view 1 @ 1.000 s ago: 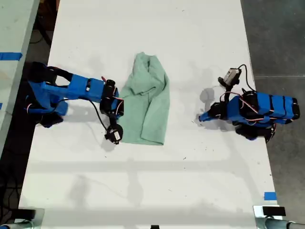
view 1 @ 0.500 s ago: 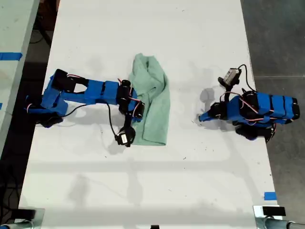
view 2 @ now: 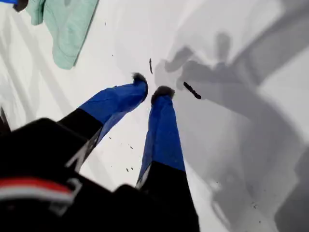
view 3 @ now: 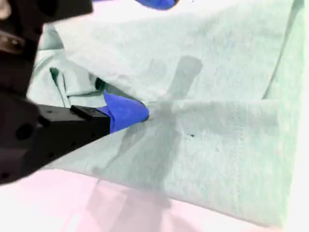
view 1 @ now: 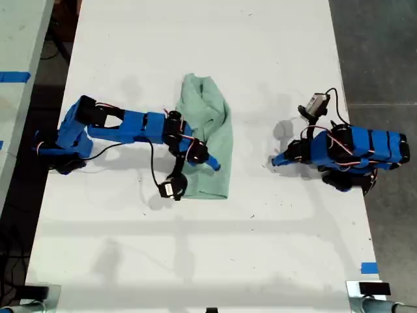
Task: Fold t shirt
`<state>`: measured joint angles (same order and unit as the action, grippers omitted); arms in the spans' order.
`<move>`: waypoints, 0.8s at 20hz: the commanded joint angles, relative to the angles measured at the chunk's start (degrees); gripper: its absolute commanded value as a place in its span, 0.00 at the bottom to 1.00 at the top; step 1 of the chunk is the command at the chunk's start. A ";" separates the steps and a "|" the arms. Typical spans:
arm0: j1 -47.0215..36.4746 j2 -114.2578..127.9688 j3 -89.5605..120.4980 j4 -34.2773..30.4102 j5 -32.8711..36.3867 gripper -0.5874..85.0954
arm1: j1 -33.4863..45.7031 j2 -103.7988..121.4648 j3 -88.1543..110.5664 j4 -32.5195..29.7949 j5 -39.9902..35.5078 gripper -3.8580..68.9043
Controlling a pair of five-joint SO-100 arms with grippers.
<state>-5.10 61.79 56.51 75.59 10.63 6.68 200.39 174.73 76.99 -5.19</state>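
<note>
The pale mint-green t shirt [view 1: 218, 130] lies wrinkled, long and narrow, in the middle of the white table [view 1: 195, 39]. My second gripper [view 1: 207, 160] is over its lower part, reaching in from the exterior view's left. It is open, with one blue finger [view 3: 126, 112] lying at a fold of the t shirt [view 3: 217, 159] and the other held well above the cloth. My first gripper [view 1: 277, 160] rests low over bare table at the exterior view's right, apart from the shirt. Its fingertips [view 2: 140, 83] are nearly touching, with nothing between them. The t shirt [view 2: 67, 29] shows far off in the first wrist view.
A second table with blue tape [view 1: 14, 76] stands along the exterior view's left edge. Dark floor runs past the table's edge on the exterior view's right. A blue tape mark [view 1: 369, 267] sits near the table's lower corner on that side.
My second arm has reached toward the exterior view's right, over the shirt, whose near edge went with it, leaving the shirt narrower. Its jaws now stand open. The first arm has not moved.
</note>
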 commanded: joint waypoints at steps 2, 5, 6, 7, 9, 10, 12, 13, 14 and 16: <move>-3.43 16.61 -0.44 6.59 -2.72 0.02 | -0.18 0.79 2.90 0.18 -0.70 0.13; -3.69 32.17 6.06 9.23 -0.79 0.01 | -0.18 0.79 2.90 0.18 -0.70 0.13; -3.60 38.58 12.04 8.44 -1.85 0.01 | -0.18 0.79 2.90 0.18 -0.70 0.13; -3.34 45.97 21.18 4.22 -1.49 0.01 | -0.18 0.79 2.90 0.18 -0.70 0.13; -5.19 64.78 46.76 -8.26 -0.53 0.01 | -0.18 0.79 2.90 0.18 -0.70 0.13; -6.33 76.46 60.29 -15.03 -0.62 0.01 | -0.18 0.79 2.90 0.18 -0.70 0.13; -6.94 101.16 87.63 -29.62 -1.41 0.01 | -0.18 0.79 2.90 0.18 -0.70 0.13; -6.77 108.54 98.09 -33.31 -2.72 0.01 | -0.18 0.79 2.90 0.18 -0.70 0.13; -6.86 113.91 107.58 -36.39 -3.60 0.01 | -0.18 0.79 2.90 0.18 -0.70 0.13; -6.86 127.00 121.29 -37.97 -3.52 0.01 | -0.18 0.79 2.90 0.18 -0.70 0.13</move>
<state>-10.99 175.25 163.30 40.61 8.09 6.68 200.39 174.73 76.99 -5.19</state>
